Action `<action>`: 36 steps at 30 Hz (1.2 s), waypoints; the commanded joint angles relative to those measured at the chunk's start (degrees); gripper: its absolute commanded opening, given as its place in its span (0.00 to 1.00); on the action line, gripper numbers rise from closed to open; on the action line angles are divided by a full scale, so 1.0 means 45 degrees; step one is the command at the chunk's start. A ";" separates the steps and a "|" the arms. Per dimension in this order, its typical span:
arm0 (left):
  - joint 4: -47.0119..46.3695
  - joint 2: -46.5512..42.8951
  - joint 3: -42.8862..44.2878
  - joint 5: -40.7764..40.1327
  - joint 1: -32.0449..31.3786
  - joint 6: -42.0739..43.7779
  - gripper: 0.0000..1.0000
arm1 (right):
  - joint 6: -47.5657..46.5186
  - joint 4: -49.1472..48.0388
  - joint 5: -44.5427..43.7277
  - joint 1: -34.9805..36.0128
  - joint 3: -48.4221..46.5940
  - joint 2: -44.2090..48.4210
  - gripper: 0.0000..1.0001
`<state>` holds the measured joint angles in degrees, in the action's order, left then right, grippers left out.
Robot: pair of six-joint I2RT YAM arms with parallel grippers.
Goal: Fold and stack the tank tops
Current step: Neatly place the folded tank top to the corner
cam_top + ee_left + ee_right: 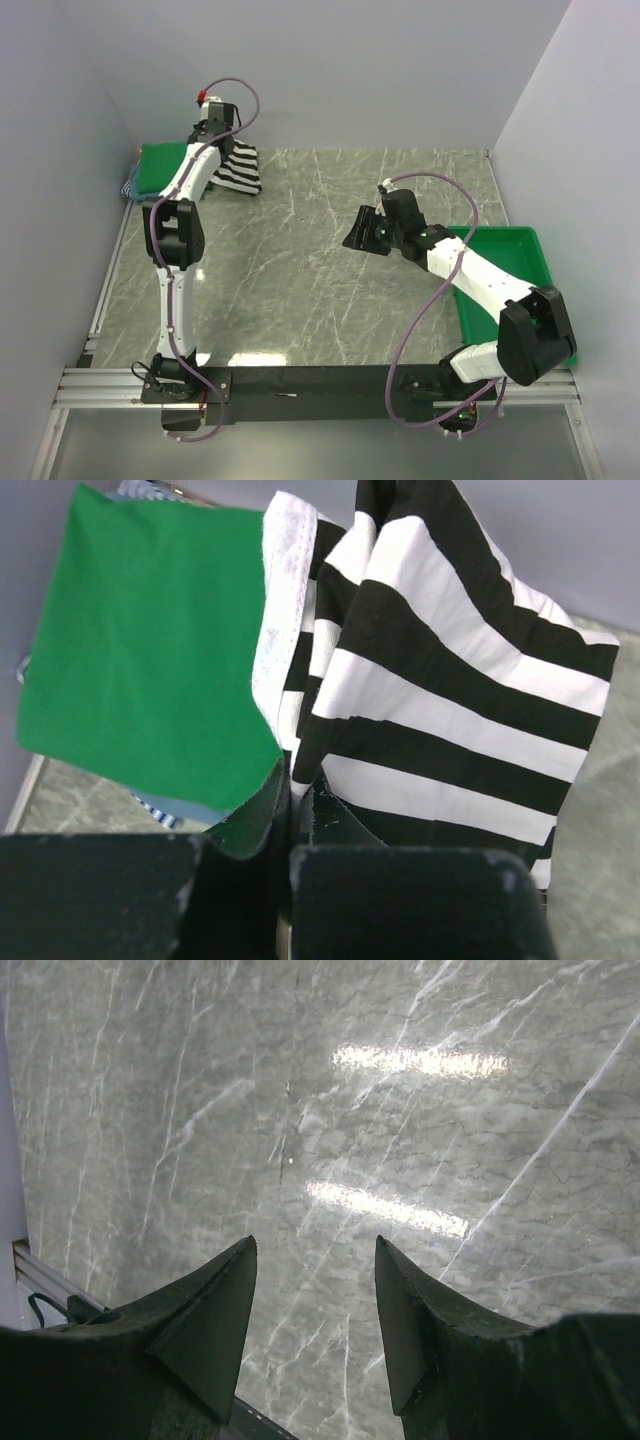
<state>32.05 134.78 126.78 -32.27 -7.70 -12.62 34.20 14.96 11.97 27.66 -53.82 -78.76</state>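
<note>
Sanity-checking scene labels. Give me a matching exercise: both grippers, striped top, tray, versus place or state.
1 left gripper
2 right gripper
3 striped tank top
4 green tray

A right edge of the table
B open, above bare table
C shut, pinching fabric
D far-left corner, beside the green tank top

Pairs: 1-C, 2-B, 3-D, 4-A

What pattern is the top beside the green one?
The tank top has black-and-white stripes; left wrist view.
</note>
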 commanded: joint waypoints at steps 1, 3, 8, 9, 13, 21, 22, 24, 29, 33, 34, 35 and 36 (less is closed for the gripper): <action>-0.1107 -0.0557 0.0693 0.0082 0.0539 0.0460 0.00 | -0.0216 -0.0492 0.0231 0.0103 0.0047 0.0198 0.58; -0.1166 -0.0557 0.1200 0.0315 0.0657 0.0578 0.00 | -0.0197 -0.0532 0.0270 0.0103 0.0027 0.0043 0.58; -0.1244 -0.0459 0.2041 0.0491 0.0930 0.1125 0.00 | -0.0216 -0.0610 0.0329 0.0123 -0.0012 -0.0115 0.58; -0.1283 -0.0498 0.2041 0.0569 0.0970 0.1164 0.00 | -0.0216 -0.0629 0.0329 0.0123 0.0027 -0.0134 0.58; -0.1439 -0.0829 0.1651 0.0862 0.1417 0.1165 0.00 | -0.0216 -0.0707 0.0407 0.0181 0.0066 -0.0329 0.58; -0.1654 -0.1123 0.0578 0.1975 0.2902 0.0189 0.00 | -0.0216 -0.0785 0.0310 0.0435 0.0027 -0.0778 0.58; -0.1693 -0.1104 0.0325 0.2363 0.3194 -0.0044 0.00 | -0.0235 -0.0786 0.0290 0.0474 0.0027 -0.0837 0.58; -0.1713 -0.1026 0.0147 0.2542 0.3449 -0.0299 0.00 | -0.0236 -0.0805 0.0271 0.0552 0.0046 -0.0993 0.58; -0.1322 -0.0732 0.0050 0.3184 0.4113 -0.1529 0.27 | -0.0236 -0.0805 0.0115 0.0709 0.0105 -0.1092 0.58; -0.1400 -0.1102 -0.0049 0.3734 0.4329 -0.2409 0.73 | -0.0236 -0.0747 -0.0061 0.0787 0.0105 -0.1091 0.58; -0.1497 -0.1374 -0.0126 0.3792 0.4329 -0.2642 0.78 | -0.0216 -0.0766 -0.0100 0.0787 0.0105 -0.1053 0.58; -0.1556 -0.1532 -0.0185 0.3870 0.4349 -0.2780 0.80 | -0.0197 -0.0727 -0.0159 0.0806 0.0086 -0.0994 0.58; -0.1595 -0.1707 -0.0243 0.3813 0.4349 -0.2878 0.83 | -0.0197 -0.0727 -0.0237 0.0806 0.0105 -0.0936 0.58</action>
<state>27.22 133.36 125.91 -17.54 12.43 -21.82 33.95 13.02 12.51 30.79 -53.23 -83.94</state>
